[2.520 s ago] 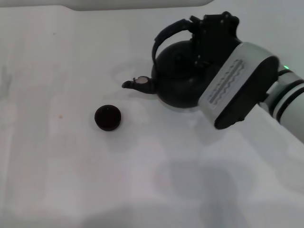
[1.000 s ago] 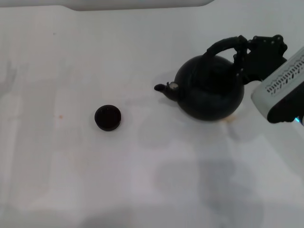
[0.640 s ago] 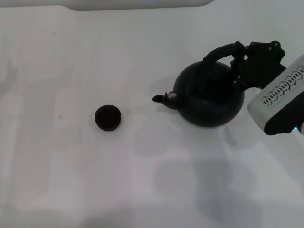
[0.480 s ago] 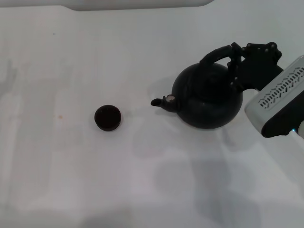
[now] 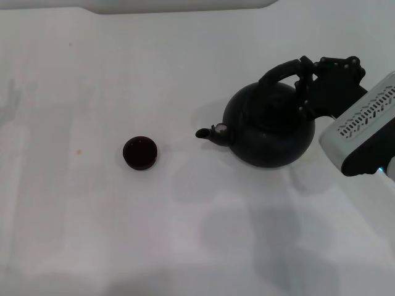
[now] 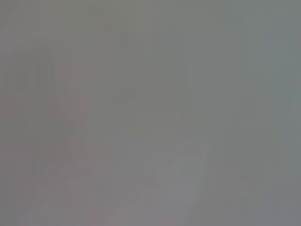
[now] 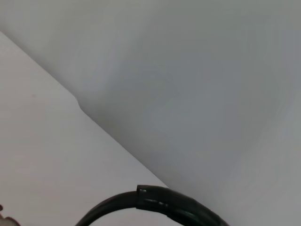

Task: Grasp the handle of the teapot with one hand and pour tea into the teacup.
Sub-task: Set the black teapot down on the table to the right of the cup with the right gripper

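Observation:
The black teapot [image 5: 268, 135] is at the right of the white table in the head view, upright, its spout [image 5: 207, 132] pointing left toward the teacup [image 5: 140, 152]. The small dark teacup stands alone at centre left, well apart from the spout. My right gripper [image 5: 307, 77] is shut on the right end of the black arched handle [image 5: 281, 69]. The handle also shows as a dark arc in the right wrist view [image 7: 160, 202]. I cannot tell whether the pot rests on the table or hangs just above it. The left gripper is out of view.
The white table [image 5: 185, 234] spreads in front and to the left. A pale rounded object [image 5: 179, 5] lies along the far edge. The right arm's white forearm [image 5: 364, 123] hangs over the right edge. The left wrist view shows only plain grey.
The teapot and my right gripper have moved from beside the cup back to the right, then a little nearer to me. The cup has not moved.

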You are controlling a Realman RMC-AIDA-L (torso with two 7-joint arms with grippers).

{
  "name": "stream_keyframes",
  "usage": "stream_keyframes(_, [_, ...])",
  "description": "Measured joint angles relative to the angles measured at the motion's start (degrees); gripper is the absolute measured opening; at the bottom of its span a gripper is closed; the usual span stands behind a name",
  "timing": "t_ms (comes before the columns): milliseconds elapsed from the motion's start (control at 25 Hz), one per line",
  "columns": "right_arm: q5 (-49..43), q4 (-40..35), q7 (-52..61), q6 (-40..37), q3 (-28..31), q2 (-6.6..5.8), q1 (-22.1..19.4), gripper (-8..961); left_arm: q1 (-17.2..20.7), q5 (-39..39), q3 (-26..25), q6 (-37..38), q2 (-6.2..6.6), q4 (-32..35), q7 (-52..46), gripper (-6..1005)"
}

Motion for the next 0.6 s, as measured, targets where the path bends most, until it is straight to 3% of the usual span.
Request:
stream_keyframes(400, [0.42,-0.35,0.38,0.33,0.29,-0.15,-0.78,144,-0.24,0.00,-0.09,0.00,0.00,0.00,0.00,892])
stream_keyframes(600, [0.35,-0.46,0.33,0.73,0.41,-0.26,-1.00,308,-0.61,0.00,-0.16,0.00,0.00,0.07,0.00,892])
